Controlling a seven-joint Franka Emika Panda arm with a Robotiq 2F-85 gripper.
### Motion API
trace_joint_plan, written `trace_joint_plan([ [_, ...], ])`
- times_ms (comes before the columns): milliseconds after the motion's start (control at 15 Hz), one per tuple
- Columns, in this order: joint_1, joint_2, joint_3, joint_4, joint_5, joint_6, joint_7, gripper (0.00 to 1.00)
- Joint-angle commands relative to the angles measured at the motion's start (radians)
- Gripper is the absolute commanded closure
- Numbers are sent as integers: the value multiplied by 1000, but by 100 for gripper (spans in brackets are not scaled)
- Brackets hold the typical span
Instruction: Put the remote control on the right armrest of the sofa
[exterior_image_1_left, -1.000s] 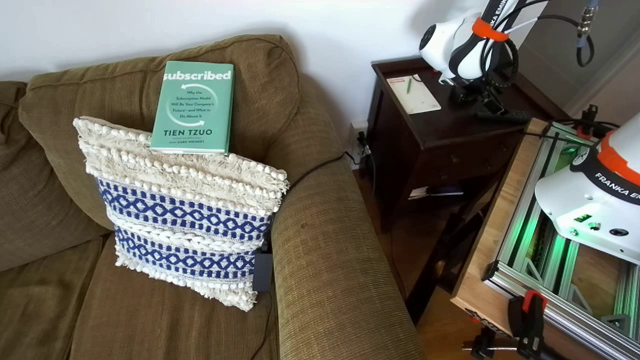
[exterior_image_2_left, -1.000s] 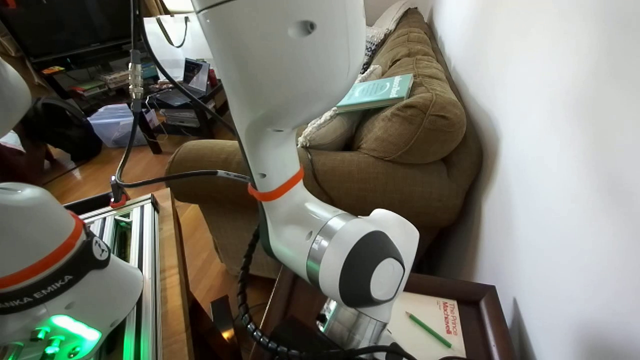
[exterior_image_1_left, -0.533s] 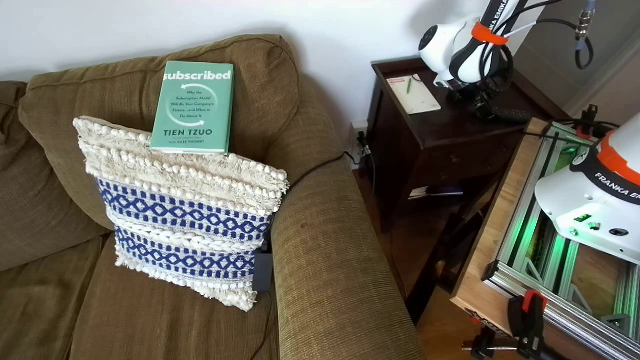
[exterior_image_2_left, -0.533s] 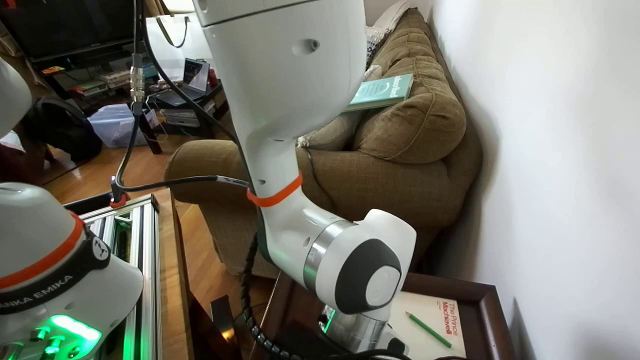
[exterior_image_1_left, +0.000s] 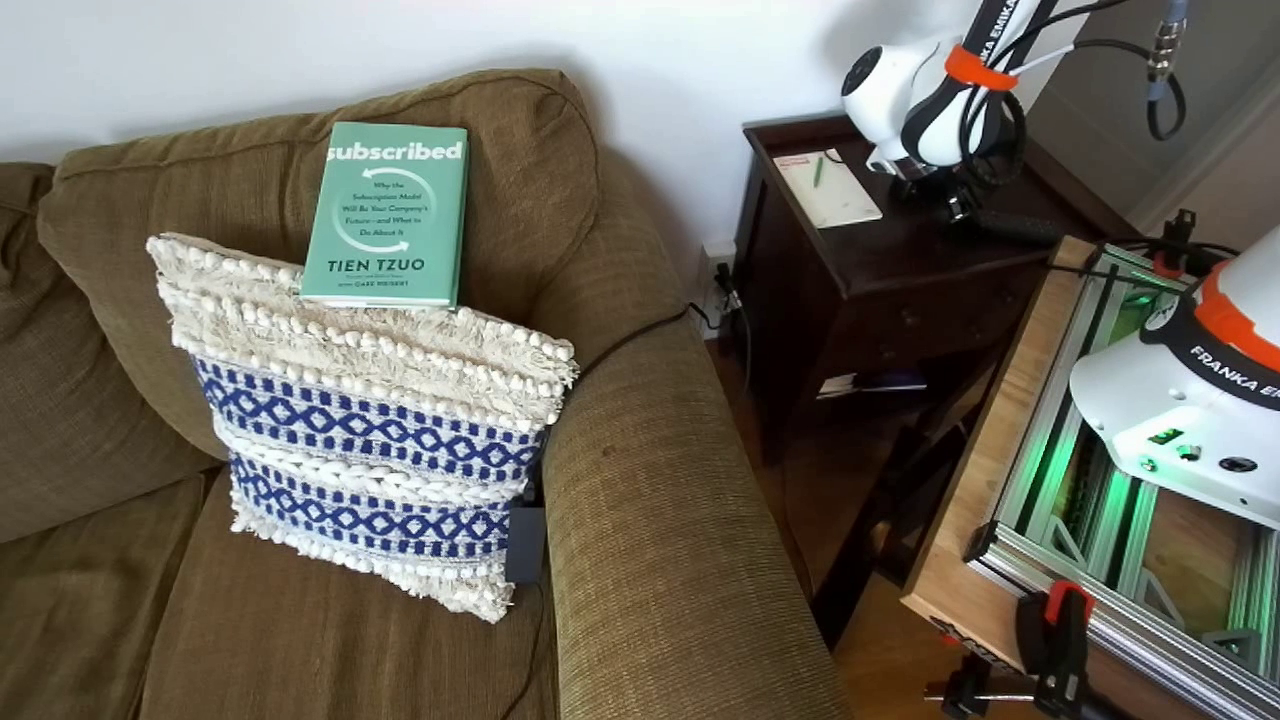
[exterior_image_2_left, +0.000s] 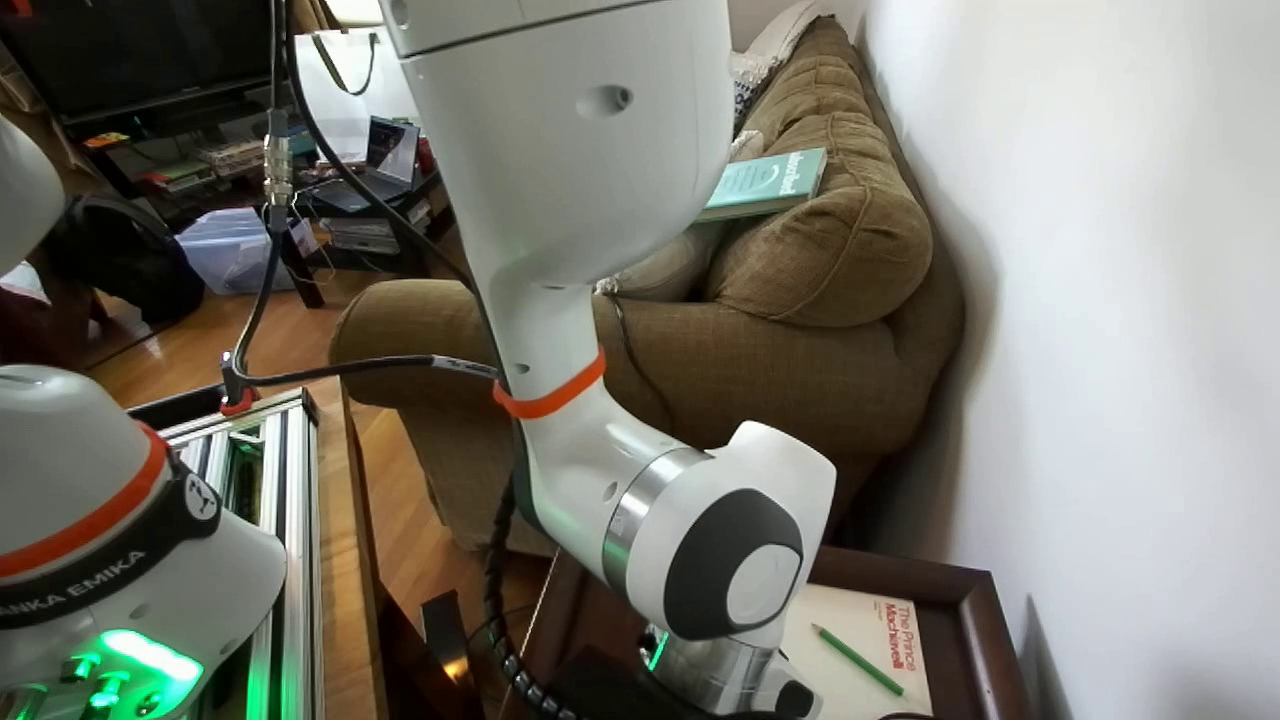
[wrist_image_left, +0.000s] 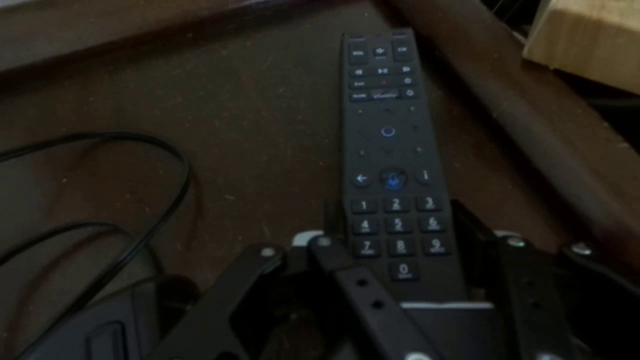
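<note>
Remote (wrist_image_left: 392, 165) lies on the dark side table (exterior_image_1_left: 880, 250), keys up. Wrist view: its VOL/CH end points just shy of 12 o'clock, number keys at the 6 o'clock end. Gripper (wrist_image_left: 399, 222) straddles those number keys, jaws part-way apart, fingers (wrist_image_left: 472, 229) one along each long edge. Too dark there to say if they press on it; can't confirm a grasp. Thin black cable (wrist_image_left: 112, 135) loops at 9 o'clock of the remote, wood board (wrist_image_left: 585, 50) at 2 o'clock past the table rim. Right armrest (exterior_image_1_left: 660, 500) of the sofa (exterior_image_1_left: 330, 640): in an exterior view, 7 o'clock from the table, well apart. Patterned pillow (exterior_image_1_left: 370, 430) just beside the armrest at its 9 o'clock, green book (exterior_image_1_left: 385, 215) at the pillow's 12. White book (exterior_image_1_left: 840, 198) with a green pencil (exterior_image_1_left: 819, 171) on it lies on the table, 9 o'clock from the gripper.
</note>
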Motion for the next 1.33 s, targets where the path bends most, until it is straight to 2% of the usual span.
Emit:
trace_joint_plan([
  [0, -1, -30, -13, -30, 11, 18, -3, 74],
  [333, 4, -129, -17, -118, 18, 5, -1, 74],
  [667, 42, -292, -2, -243, 12, -12, 7, 74],
  [1000, 117, -434, 50, -303, 43, -14, 68, 74],
  [1267, 212, -524, 120, -309, 153, -124, 123, 74],
])
